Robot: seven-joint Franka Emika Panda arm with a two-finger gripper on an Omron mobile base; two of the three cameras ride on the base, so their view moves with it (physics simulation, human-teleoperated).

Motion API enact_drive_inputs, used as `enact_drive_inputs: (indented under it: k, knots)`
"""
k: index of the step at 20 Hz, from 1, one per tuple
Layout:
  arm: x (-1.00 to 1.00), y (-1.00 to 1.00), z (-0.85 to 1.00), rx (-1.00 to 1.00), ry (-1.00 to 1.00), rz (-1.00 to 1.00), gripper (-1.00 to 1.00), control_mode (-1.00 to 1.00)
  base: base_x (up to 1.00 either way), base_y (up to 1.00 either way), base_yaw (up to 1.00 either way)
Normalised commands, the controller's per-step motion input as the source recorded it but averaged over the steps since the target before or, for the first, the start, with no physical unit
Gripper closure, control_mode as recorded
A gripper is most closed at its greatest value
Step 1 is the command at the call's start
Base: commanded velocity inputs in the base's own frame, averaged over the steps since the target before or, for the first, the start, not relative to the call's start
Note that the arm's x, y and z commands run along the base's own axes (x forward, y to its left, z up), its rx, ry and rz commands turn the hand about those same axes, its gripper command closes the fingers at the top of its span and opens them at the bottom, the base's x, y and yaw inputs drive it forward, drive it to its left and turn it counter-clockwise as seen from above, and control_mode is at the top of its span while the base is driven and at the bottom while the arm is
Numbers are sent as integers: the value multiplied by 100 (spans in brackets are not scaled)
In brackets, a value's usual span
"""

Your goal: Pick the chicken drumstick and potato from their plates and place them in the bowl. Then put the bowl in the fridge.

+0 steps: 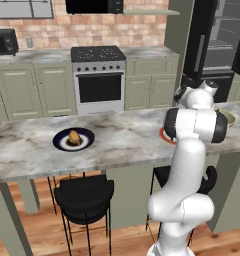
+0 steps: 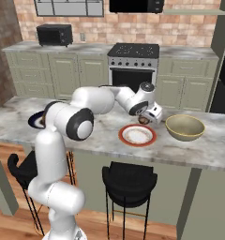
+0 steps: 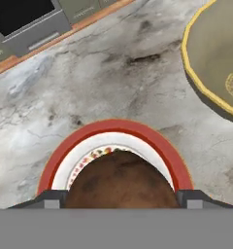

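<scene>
My gripper (image 2: pixel 146 119) hangs over the far rim of the orange-red plate (image 2: pixel 137 140), shut on the brown potato (image 2: pixel 143 120). In the hand view the potato (image 3: pixel 119 182) fills the space between my gripper's (image 3: pixel 118 199) two tips, just above the plate's red rim (image 3: pixel 152 136). The tan bowl (image 2: pixel 184 126) stands empty to the right of that plate, and its yellow rim (image 3: pixel 192 73) is at the hand view's upper right. The chicken drumstick (image 1: pixel 74 137) lies on the navy plate (image 1: pixel 59 142) farther left on the counter. The black fridge (image 1: pixel 217 40) stands open at the back right, grey shelves visible.
The marble island counter (image 1: pixel 122 137) carries both plates and the bowl. Black stools (image 2: pixel 128 180) stand under its near edge. Across the aisle are the steel oven (image 1: pixel 99 80), pale green cabinets (image 1: pixel 27 87) and a microwave (image 2: pixel 54 34).
</scene>
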Motion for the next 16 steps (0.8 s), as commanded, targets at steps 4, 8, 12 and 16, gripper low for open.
enact_drive_inputs:
  k: [4, 8, 12, 16]
  knots:
    - [2, -32, 24, -16, -5, 3, 100, -100, 0, 0, 0]
    - [2, -44, 24, -11, 0, 4, 100, -100, 0, 0, 0]
    - [8, -44, 25, -8, 9, 3, 100, -100, 0, 0, 0]
    - [5, -48, 19, -1, 10, 3, 100, -100, 0, 0, 0]
